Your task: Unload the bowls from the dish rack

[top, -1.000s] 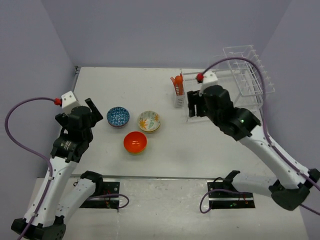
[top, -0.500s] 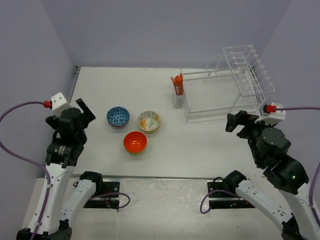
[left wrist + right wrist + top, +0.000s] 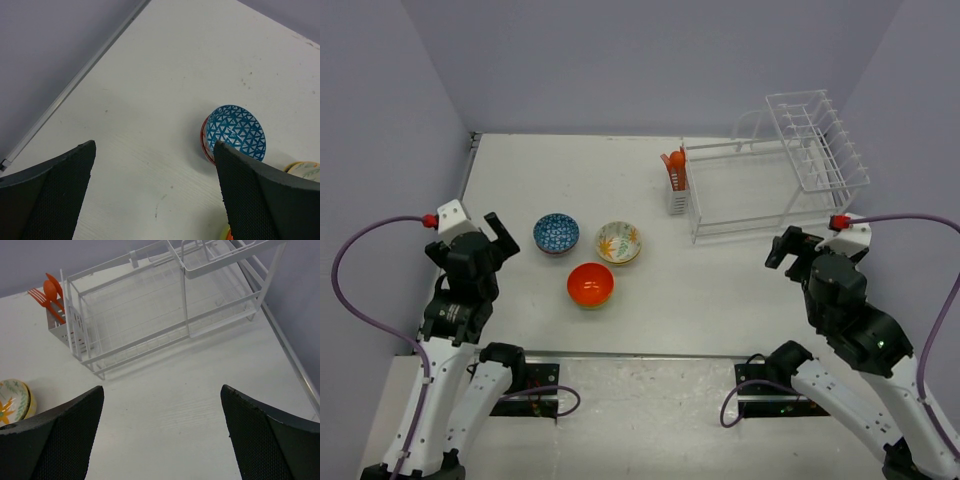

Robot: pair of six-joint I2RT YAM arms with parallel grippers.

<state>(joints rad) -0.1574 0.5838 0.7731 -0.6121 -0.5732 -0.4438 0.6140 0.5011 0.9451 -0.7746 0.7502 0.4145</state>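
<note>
Three bowls sit on the table left of centre: a blue-patterned bowl (image 3: 556,234) (image 3: 234,132), a cream bowl with a leafy inside (image 3: 618,243) (image 3: 12,400), and an orange bowl (image 3: 591,285). The white wire dish rack (image 3: 745,190) (image 3: 150,315) stands at the back right, and I see no bowl in it. My left gripper (image 3: 498,232) (image 3: 154,150) is open over bare table, left of the blue bowl. My right gripper (image 3: 782,247) (image 3: 161,390) is open too, above the table in front of the rack, with nothing between its fingers.
A small caddy (image 3: 676,185) (image 3: 57,315) with orange utensils hangs on the rack's left end. Purple walls close in the table on the left, back and right. A metal strip (image 3: 75,85) runs along the table's left edge.
My right arm has swung away from the rack's left front corner to the near right side. The left arm has drawn back a little toward the near edge. The bowls have not moved.
</note>
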